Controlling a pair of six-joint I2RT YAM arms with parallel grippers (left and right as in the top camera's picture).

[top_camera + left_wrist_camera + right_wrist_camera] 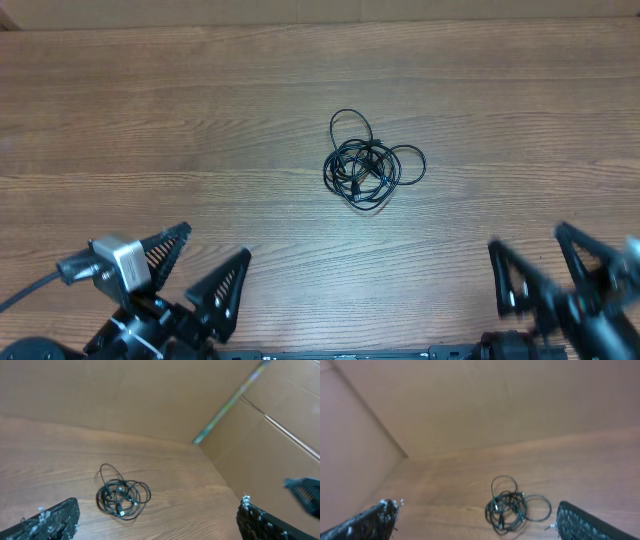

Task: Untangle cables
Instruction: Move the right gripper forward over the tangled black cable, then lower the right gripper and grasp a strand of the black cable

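The cables (368,163) lie in one tangled bundle of thin black loops on the wooden table, near the middle. They also show in the left wrist view (121,495) and the right wrist view (512,506). My left gripper (200,265) is open and empty at the near left, well short of the bundle. My right gripper (540,260) is open and empty at the near right, also apart from the cables. In the wrist views both pairs of fingers (160,520) (477,522) stand wide apart with nothing between them.
Brown cardboard walls (260,435) close off the table at the back and sides. The wooden table top (150,120) stretches round the bundle. A black cable runs from the left arm's camera (110,262).
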